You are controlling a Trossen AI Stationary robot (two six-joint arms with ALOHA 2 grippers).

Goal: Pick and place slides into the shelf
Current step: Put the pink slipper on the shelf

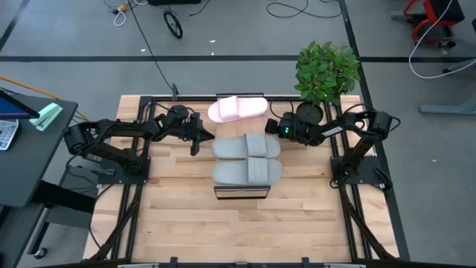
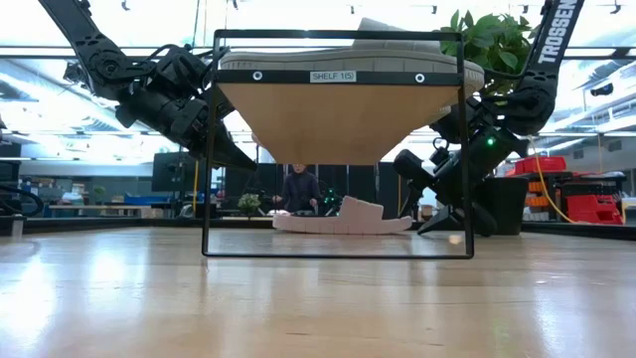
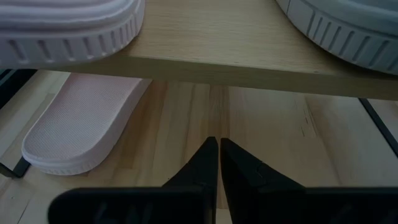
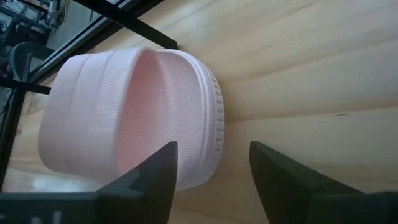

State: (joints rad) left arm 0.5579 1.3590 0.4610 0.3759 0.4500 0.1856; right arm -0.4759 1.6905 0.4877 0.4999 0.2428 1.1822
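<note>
The shelf [image 1: 242, 192] stands mid-table. On its plank top [image 3: 249, 68] lie one pink slide [image 1: 238, 109] at the far end and two grey slides [image 1: 247, 147] [image 1: 247, 172]. A second pink slide [image 4: 124, 106] rests sole-down on the tabletop under the shelf [image 2: 343, 219]. My right gripper [image 4: 212, 148] is open at that slide's right end, one finger in front of the sole rim and the other over bare wood. My left gripper [image 3: 217, 149] is shut and holds nothing. It hovers at the shelf's left side [image 1: 197, 141], pointing under the plank. My right gripper comes slanting down from the table's right at the end of the lower pink slide's sole rim [image 4: 211, 134]. Whether a finger touches the rim, I cannot tell. The slide lies flat on the tabletop.
A potted plant [image 1: 326, 71] stands at the table's far right corner, just behind my right arm. The shelf's dark frame legs [image 2: 209, 149] and floor bars [image 4: 124, 18] fence the space under the plank. Bare tabletop stretches toward the near edge [image 1: 245, 231].
</note>
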